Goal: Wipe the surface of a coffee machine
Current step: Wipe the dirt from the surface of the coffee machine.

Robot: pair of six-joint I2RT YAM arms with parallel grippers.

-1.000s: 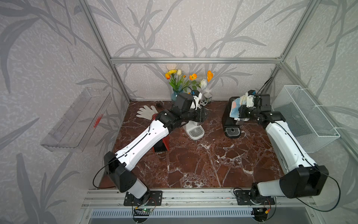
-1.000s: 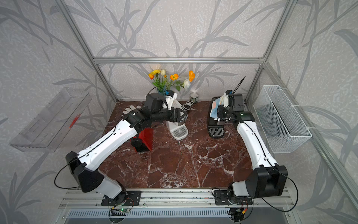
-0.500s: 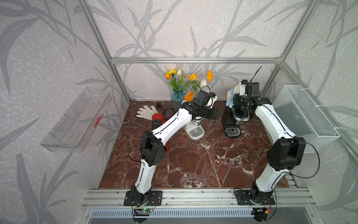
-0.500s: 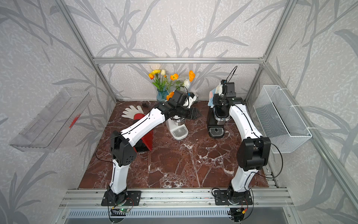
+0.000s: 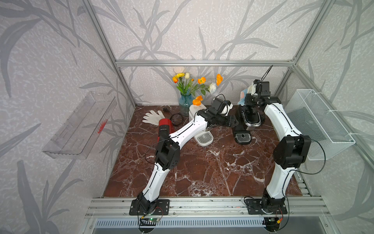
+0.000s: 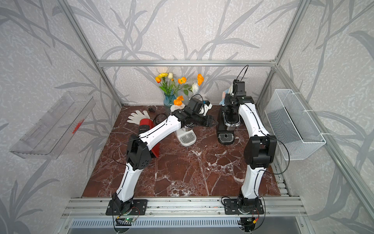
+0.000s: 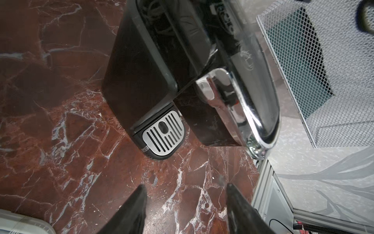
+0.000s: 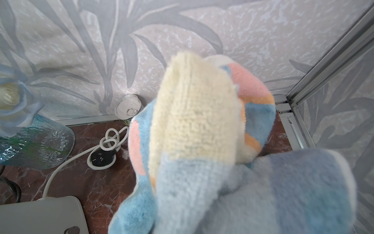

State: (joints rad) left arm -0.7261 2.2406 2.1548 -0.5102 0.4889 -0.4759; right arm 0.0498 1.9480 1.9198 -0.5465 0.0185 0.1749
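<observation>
The black coffee machine (image 5: 250, 119) (image 6: 227, 121) stands at the back right of the marble table, and the left wrist view shows its dark side (image 7: 141, 81) and steel drip grille. My right gripper (image 5: 250, 93) hovers above the machine's rear end, shut on a fluffy blue, pink and cream cloth (image 5: 243, 96) (image 6: 225, 95). That cloth (image 8: 202, 131) fills the right wrist view and hides the fingers. My left gripper (image 5: 232, 121) (image 6: 211, 122) (image 7: 185, 185) is open and holds nothing, just left of the machine and above the table.
A white coffee machine (image 5: 204, 137) sits under my left forearm, with a red one (image 5: 164, 127) further left. A white glove (image 5: 152, 118), a flower vase (image 5: 185, 101), a tin can (image 8: 128, 108) and a coiled cable (image 8: 105, 150) line the back. A wire basket (image 5: 321, 121) hangs right.
My right gripper has lifted the cloth off the machine's top and carried it back toward the wall. The left gripper has swung right from over the white machine to beside the black one.
</observation>
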